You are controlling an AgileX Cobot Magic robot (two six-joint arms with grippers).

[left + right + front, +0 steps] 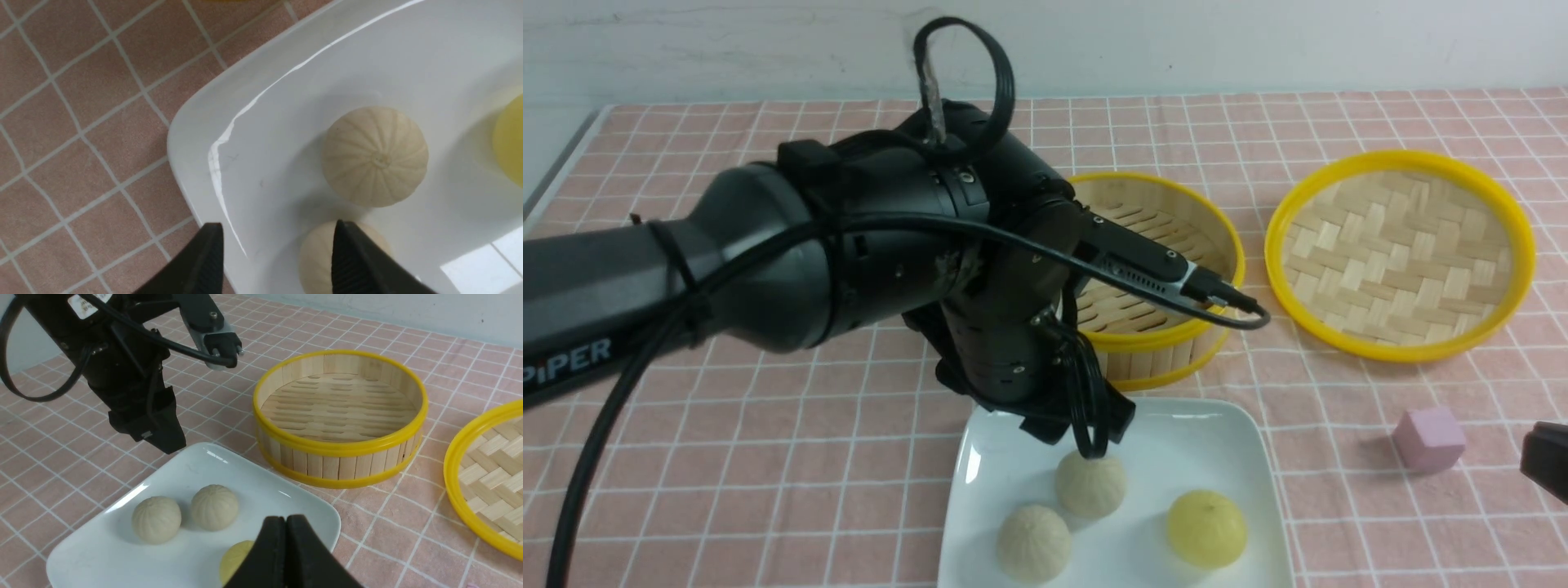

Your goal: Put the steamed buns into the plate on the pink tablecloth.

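Observation:
The white square plate (1250,441) lies on the pink tablecloth (768,457) at the front. It holds all three steamed buns: a pleated beige one (1091,484), a second beige one (1033,543) and the smooth yellow one (1205,527). My left gripper (1078,429) hangs just above the plate's far edge, open and empty. In the left wrist view its fingers (212,257) stand apart over the plate rim (184,134); one beige bun (375,157) lies ahead and another (316,261) is partly behind a finger. My right gripper (286,517) is shut and empty at the front right (1547,461).
The empty yellow-rimmed bamboo steamer (1160,269) stands just behind the plate, under my left arm's cable. Its woven lid (1401,253) lies to the right. A small pink cube (1427,438) sits right of the plate, close to my right gripper.

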